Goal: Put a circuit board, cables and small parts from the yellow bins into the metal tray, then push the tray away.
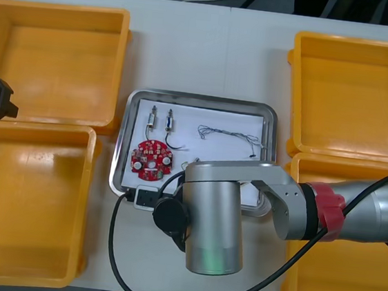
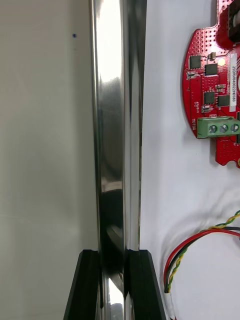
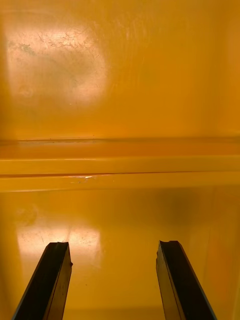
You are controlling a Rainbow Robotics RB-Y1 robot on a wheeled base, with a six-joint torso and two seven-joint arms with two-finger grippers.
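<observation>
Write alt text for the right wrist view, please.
The right gripper has its black fingers shut on the shiny rim of the metal tray. Inside, on white, lie a red circuit board and a red and yellow cable; outside, the light table.

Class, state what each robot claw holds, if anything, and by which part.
The right claw pinches the shiny rectangular metal tray by its raised rim. The left claw, open over the yellow plastic bins, holds nothing.

plain yellow bins [image 1: 56,7], metal tray [image 2: 107,125] with mirror-bright silver rim and white inside, red circuit board [image 2: 207,85] dotted with black chips, green terminal block [image 2: 217,127], red and yellow cable [image 2: 171,270] twisted beside the black-fingered right gripper [image 2: 114,257], black-fingered left gripper [image 3: 112,245], silver arm [image 1: 217,217] with red band [image 1: 326,208]
</observation>
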